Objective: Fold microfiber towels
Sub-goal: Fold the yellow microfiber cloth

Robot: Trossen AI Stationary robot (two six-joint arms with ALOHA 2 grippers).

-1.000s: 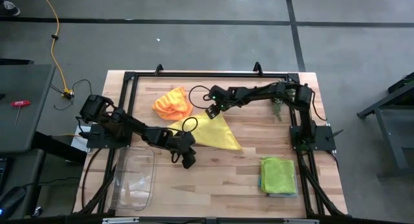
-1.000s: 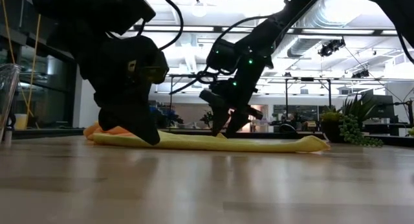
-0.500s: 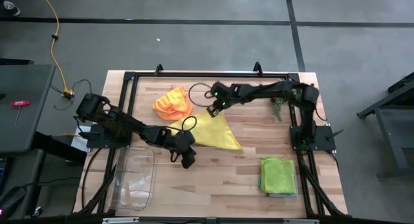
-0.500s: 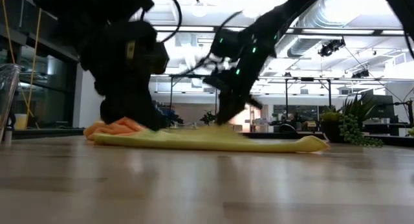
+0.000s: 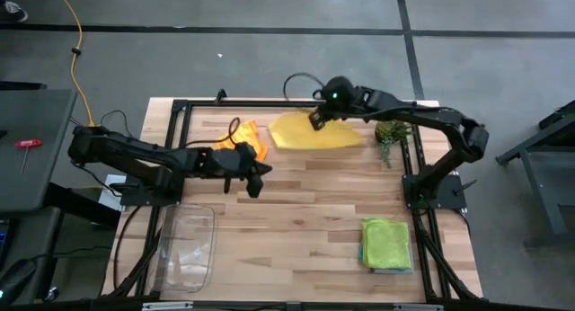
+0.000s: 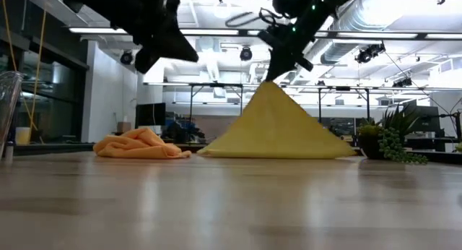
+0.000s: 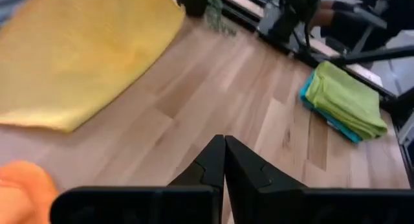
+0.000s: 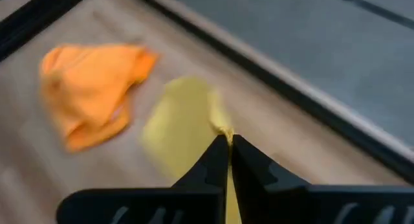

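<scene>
The yellow towel [image 5: 314, 133] hangs as a peaked triangle [image 6: 278, 127] from my right gripper [image 5: 316, 120], which is shut on its top corner near the table's far edge. Its lower edge [image 6: 274, 154] rests on the table. The crumpled orange towel [image 5: 250, 134] lies to its left, partly behind my left arm. My left gripper [image 5: 254, 182] hovers shut and empty above bare wood, to the near left of the yellow towel [image 7: 77, 56]. A lime green towel on a teal one [image 5: 388, 244] lies folded at the near right. My right gripper pinches one corner of the yellow towel [image 8: 222, 128] between its two fingertips [image 8: 213, 153], coming from above and slanting down. That corner is lifted high; the cloth spreads downward from it, and its lower edge stays on the table.
A clear plastic tray [image 5: 187, 248] stands at the near left. A small green plant [image 5: 392, 135] sits at the far right, close to the yellow towel. Bare wood lies in the table's middle and along its near edge.
My right gripper has shut on the yellow towel's corner, then risen and gone toward the far edge. The towel, flat before, now hangs in a peak and has been drawn toward the far edge. My left gripper, still shut, has risen and moved toward the far edge.
</scene>
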